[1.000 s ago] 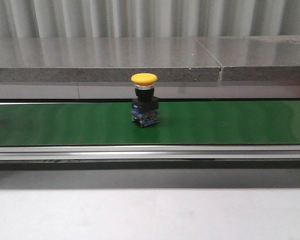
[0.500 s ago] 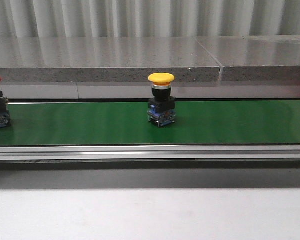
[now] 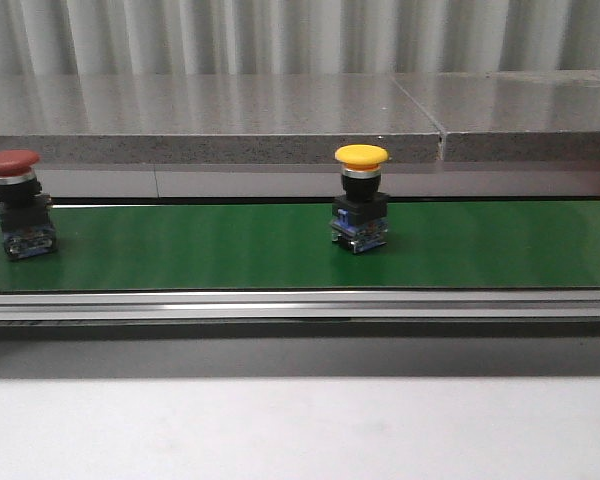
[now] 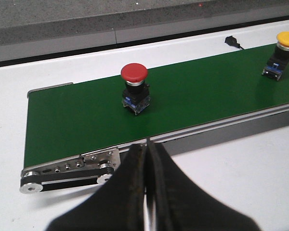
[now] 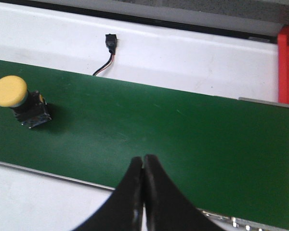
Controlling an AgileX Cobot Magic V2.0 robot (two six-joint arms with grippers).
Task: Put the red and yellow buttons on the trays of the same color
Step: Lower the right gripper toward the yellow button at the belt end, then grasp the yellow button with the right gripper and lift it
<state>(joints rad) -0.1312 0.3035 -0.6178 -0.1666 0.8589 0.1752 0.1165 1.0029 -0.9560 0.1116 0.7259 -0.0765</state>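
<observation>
Green conveyor belt, running left to right across the white bench, aluminium rail along its near edge.

Red button: upright on the belt at far left, about 9 o'clock of the front view; mushroom cap, black body, blue base.

Yellow button: upright on the belt just right of centre, well apart from the red one; same build.

Grey stone ledge behind the belt, corrugated wall above it.

Black cable plug on the bench beyond the belt, clear of both buttons.

Red tray: only an edge shows, cut off at 2 o'clock in the right wrist view; a sliver at the front view's right border.

Left gripper: fingers pressed together, empty, short of the belt's near rail, red button beyond it.

Right gripper: fingers together, empty, over the belt's near part, yellow button at 10 o'clock.
</observation>
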